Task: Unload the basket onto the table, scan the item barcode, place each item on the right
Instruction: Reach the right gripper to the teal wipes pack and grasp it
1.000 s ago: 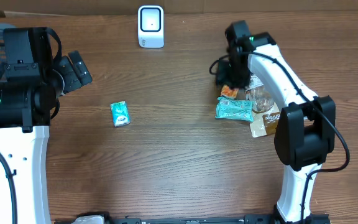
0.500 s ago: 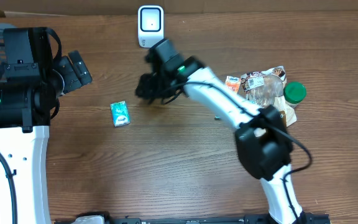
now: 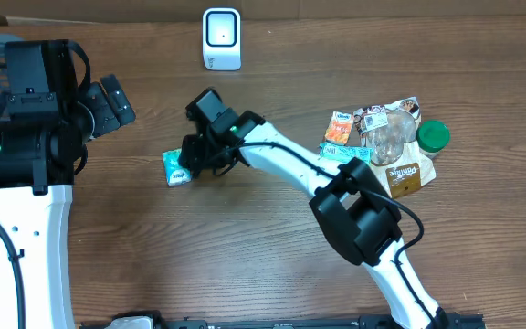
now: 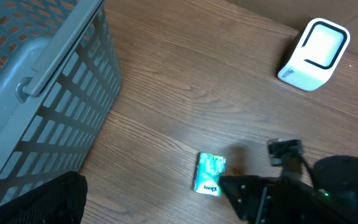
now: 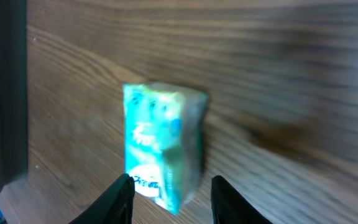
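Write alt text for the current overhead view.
The right gripper reaches across a wooden table to a small teal packet, jaws parted. A white barcode scanner stands at the far edge, a pile of packaged items lies on the right side, and the left gripper hangs open on the left.

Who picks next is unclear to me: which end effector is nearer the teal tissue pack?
Right. The right end effector hovers directly over the teal tissue pack, open around it; the left end effector sits well away, by the basket.
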